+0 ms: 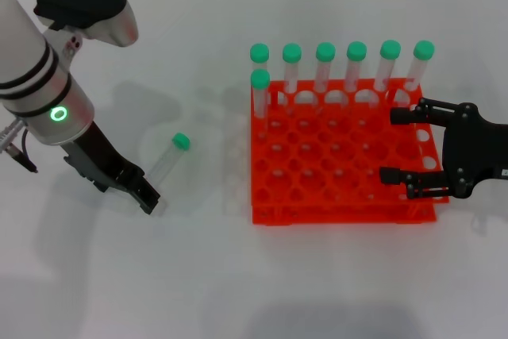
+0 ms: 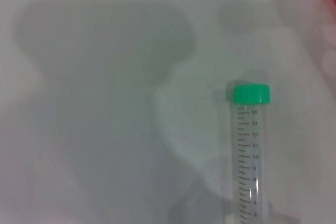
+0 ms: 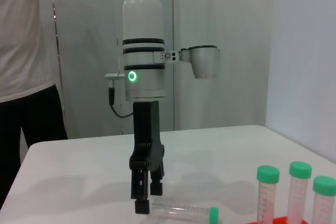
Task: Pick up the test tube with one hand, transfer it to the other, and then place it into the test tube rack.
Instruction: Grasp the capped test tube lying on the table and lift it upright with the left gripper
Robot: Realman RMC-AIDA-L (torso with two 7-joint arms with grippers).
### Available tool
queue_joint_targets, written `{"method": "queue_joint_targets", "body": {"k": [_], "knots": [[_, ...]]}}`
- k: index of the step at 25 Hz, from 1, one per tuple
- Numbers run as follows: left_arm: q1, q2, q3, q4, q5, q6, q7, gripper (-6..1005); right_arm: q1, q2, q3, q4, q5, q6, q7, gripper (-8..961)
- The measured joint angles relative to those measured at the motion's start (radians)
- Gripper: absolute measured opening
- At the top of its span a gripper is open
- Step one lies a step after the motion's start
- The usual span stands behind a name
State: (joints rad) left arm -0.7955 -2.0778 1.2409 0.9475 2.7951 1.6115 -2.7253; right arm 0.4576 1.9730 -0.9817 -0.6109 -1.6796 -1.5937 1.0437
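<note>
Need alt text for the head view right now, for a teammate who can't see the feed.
The left gripper hangs low at the clear end of the test tube lying on the white table, not holding it. The right gripper, open, hovers over the orange-red test tube rack, which holds seven green-capped tubes.

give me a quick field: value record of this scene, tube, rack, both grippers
test tube: lying flat on the table, green cap pointing away from the left gripper, not held
left gripper: lowered at the tube's clear end, fingers wide apart, nothing gripped
right gripper: open, hovering over the rack's right side, empty
test tube rack: orange-red, seven capped tubes standing, six in the back row and one at the left just in front
task stage: pick-up not yet done
</note>
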Motion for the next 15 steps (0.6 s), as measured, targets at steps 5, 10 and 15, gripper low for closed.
{"method": "queue_joint_targets", "body": {"k": [5, 10, 15], "knots": [[-0.001, -0.001, 0.001, -0.003, -0.008, -0.020, -0.001, 872, 0.000, 0.002, -0.002, 0.000, 0.000, 0.000, -0.001, 868], [-0.008, -0.002, 0.003, -0.006, -0.008, -0.023, -0.010, 867, 0.000, 0.002, -0.001, 0.000, 0.000, 0.000, -0.001, 868], [-0.012, -0.002, 0.014, -0.012, -0.009, -0.031, -0.025, 557, -0.001, 0.001, 0.000, 0.001, 0.000, 0.000, -0.001, 868]]}}
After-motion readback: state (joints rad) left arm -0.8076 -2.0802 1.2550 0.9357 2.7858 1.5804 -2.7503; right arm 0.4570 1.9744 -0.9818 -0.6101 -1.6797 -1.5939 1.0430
